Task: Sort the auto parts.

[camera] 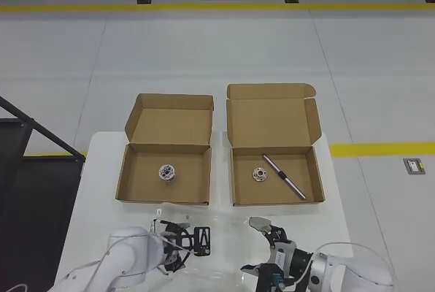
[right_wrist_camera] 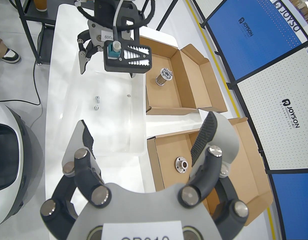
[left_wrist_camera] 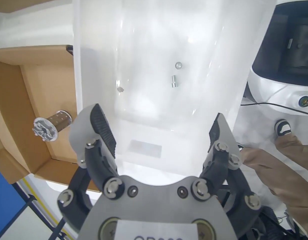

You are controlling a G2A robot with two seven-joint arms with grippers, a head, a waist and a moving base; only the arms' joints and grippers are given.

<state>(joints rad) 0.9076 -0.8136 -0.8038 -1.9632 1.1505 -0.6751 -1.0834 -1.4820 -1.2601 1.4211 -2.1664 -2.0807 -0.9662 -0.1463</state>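
Left gripper [left_wrist_camera: 157,116] and right gripper [right_wrist_camera: 146,119] hang wide open, empty, at the clear tray [left_wrist_camera: 149,26]; a pick seems next; it needs fine aim at the small stud [left_wrist_camera: 174,81].

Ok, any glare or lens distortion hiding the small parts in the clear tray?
Left wrist view: glare whitens the clear tray, but two small metal parts show. Right wrist view: straight edges bow. Top view: tray nearly vanishes against white table.

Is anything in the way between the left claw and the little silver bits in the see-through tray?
Nothing visible is. The left gripper hangs open above the clear tray, which looks open on top, and the two small silver parts lie on its bare floor with free space around them.
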